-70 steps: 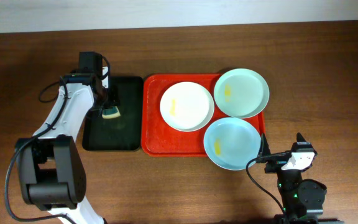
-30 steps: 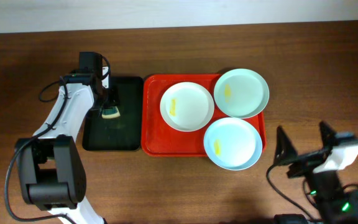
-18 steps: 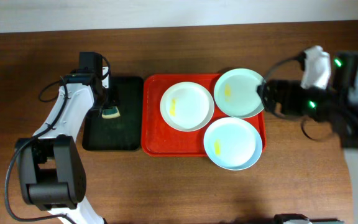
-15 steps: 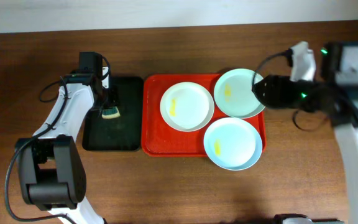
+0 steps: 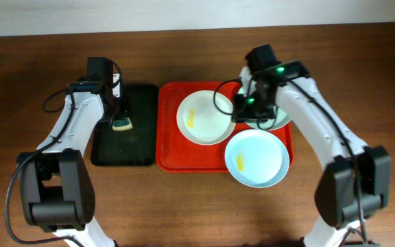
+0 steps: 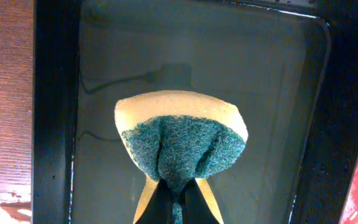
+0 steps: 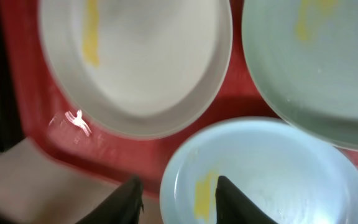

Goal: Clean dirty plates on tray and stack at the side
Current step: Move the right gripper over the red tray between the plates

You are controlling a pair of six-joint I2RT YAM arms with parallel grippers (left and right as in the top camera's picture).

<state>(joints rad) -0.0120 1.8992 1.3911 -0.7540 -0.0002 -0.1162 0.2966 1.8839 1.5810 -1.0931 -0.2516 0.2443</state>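
The right end effector [image 7: 179, 194] hovers with its jaws partly apart and nothing between them. It is above the red tray [image 5: 170, 147], over the spot where the three plates nearly meet. Directly below its fingers [image 7: 131, 194] is the 11 o'clock rim of the pale blue plate [image 7: 272, 168], which sits at the tray's 5 o'clock corner and overhangs the rim. The white plate [image 7: 142, 62] lies toward 9 o'clock and the mint green plate [image 7: 303, 68] at 2 o'clock. Each plate has a yellow smear.

The left end effector [image 6: 178, 190] is clenched on a yellow sponge [image 6: 179, 140] with a green scouring face, held above the black tray [image 5: 108, 151]. That tray rests on the table [image 5: 184, 206] at the red tray's 9 o'clock side.
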